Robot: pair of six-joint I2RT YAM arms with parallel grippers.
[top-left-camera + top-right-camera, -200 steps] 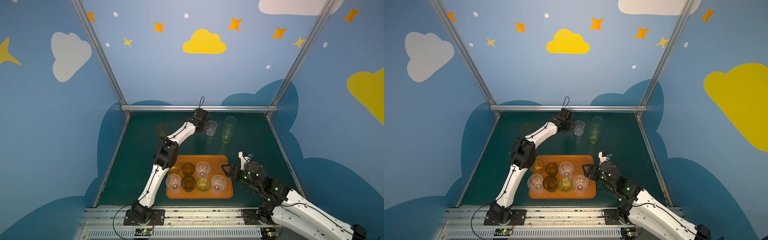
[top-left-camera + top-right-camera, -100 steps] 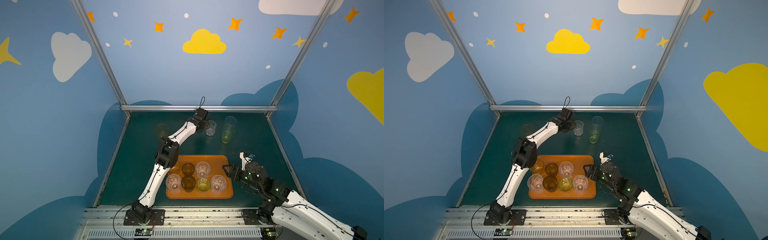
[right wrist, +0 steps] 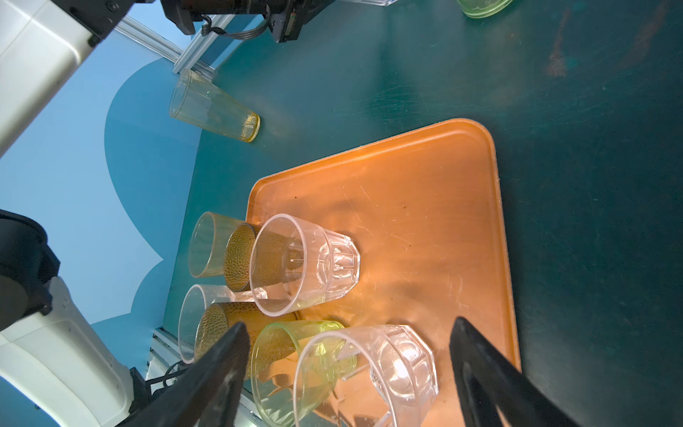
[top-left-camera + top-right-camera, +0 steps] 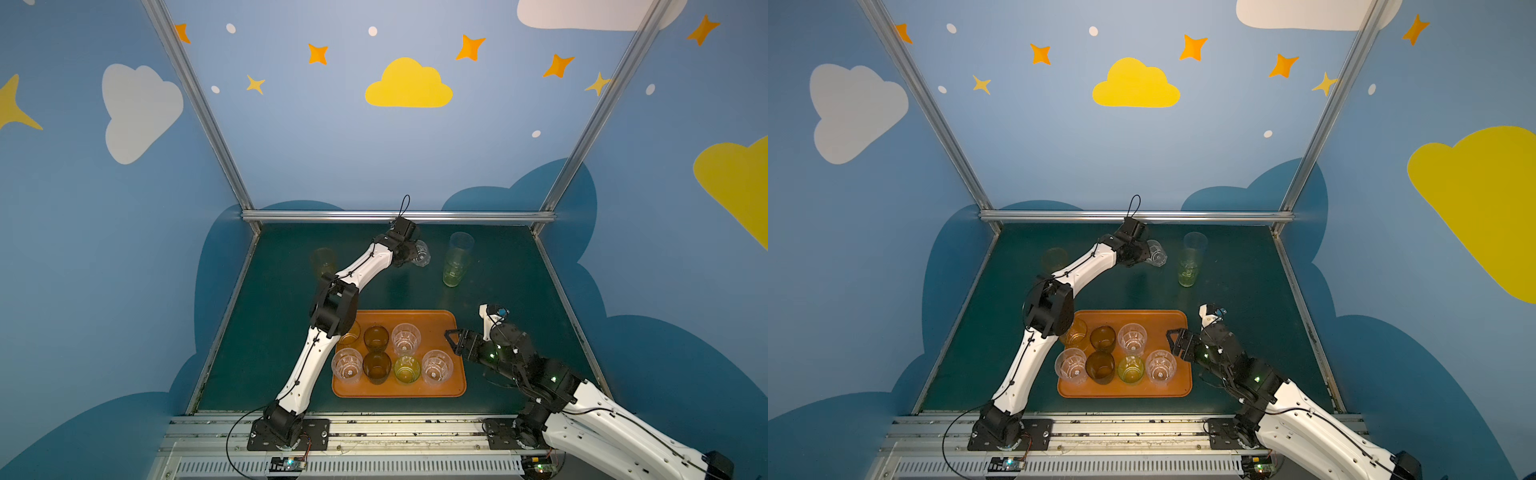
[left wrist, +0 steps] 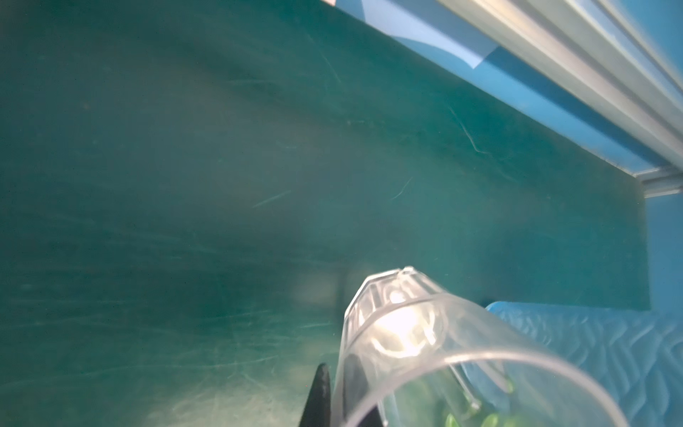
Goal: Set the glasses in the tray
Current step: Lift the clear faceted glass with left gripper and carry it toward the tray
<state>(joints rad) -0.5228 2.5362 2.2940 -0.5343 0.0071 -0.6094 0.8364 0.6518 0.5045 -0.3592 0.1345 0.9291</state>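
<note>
The right gripper (image 3: 349,323) hangs wide open above the tray (image 3: 425,207), seven glasses (image 3: 306,266) crowding one end; a tall yellow glass (image 3: 210,107) stands apart on the green table (image 3: 591,185)

7 glasses (image 4: 405,338) upright in tray (image 4: 432,322); clr glass (image 4: 422,254) tilted behind

Both top views look steeply down from high above the near edge, sharing the whole green worktop (image 4: 270,324) and the back wall (image 4: 374,166). The left wrist camera hangs close over the worktop's far side, facing the back rail (image 5: 573,55), with a clear glass (image 5: 406,332) right at the lens. The right wrist camera looks closely across the tray (image 3: 425,222), also seen in both top views.
</note>
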